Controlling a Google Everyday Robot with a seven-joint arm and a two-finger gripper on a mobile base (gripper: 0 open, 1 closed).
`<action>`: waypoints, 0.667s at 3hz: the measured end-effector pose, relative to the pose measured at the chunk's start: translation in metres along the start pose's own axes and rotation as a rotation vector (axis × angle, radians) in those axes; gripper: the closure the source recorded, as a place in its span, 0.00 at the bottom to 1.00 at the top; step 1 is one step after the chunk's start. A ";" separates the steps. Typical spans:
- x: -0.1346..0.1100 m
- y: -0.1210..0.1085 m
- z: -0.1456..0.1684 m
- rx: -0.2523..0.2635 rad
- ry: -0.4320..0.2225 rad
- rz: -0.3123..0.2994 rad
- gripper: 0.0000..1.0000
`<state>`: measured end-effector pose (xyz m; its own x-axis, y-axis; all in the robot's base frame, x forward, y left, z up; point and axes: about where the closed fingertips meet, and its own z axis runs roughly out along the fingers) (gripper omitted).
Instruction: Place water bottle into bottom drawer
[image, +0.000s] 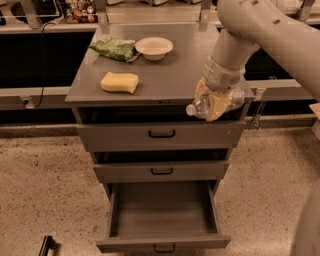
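My gripper (212, 102) is shut on the water bottle (200, 107), a small clear crinkled bottle lying sideways with its white cap pointing left. I hold it in the air at the front right edge of the grey cabinet top (165, 75), above the drawer fronts. The bottom drawer (162, 210) is pulled open below, deep and empty, with a small black handle on its front. It lies below and left of the bottle.
A yellow sponge (120, 82), a green bag (114, 48) and a white bowl (154, 47) lie on the cabinet top. The two upper drawers (161, 134) are closed. My arm (270, 30) fills the upper right. Speckled floor lies around the cabinet.
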<state>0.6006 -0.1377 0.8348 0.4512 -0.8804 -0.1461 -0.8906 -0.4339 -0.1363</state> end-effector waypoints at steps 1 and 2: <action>-0.038 0.016 0.020 -0.009 -0.087 0.145 1.00; -0.042 0.021 0.030 -0.031 -0.092 0.257 1.00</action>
<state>0.5649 -0.1035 0.8091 0.2125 -0.9418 -0.2607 -0.9772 -0.2058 -0.0529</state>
